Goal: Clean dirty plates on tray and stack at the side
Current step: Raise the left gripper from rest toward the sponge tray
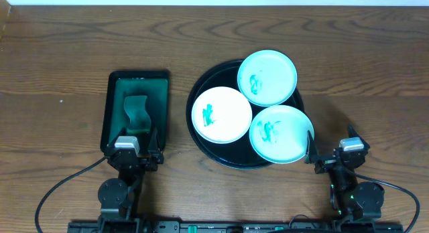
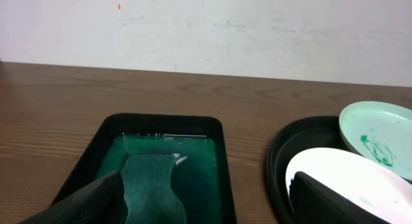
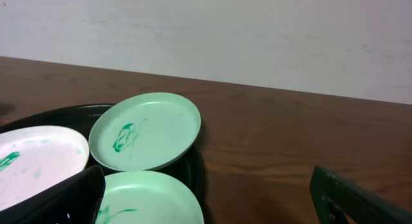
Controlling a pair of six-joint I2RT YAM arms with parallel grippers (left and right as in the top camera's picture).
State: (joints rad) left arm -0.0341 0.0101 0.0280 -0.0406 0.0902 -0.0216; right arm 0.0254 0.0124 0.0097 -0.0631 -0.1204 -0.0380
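Note:
Three small plates with teal smears lie on the round black tray (image 1: 201,92): a white one (image 1: 222,114) at the left, a pale-mint one (image 1: 267,77) at the back, another pale-mint one (image 1: 281,134) at the front right, overhanging the rim. My left gripper (image 1: 136,150) is open and empty over the near end of the green tray; its jaws show in the left wrist view (image 2: 206,201). My right gripper (image 1: 333,150) is open and empty just right of the front-right plate (image 3: 151,198); its jaws show in the right wrist view (image 3: 209,198).
A rectangular dark green tray (image 1: 161,92) holding a green sponge (image 1: 137,112) and liquid lies left of the black tray. Bare wooden table (image 1: 60,72) surrounds both. A white wall (image 2: 206,24) stands behind the table.

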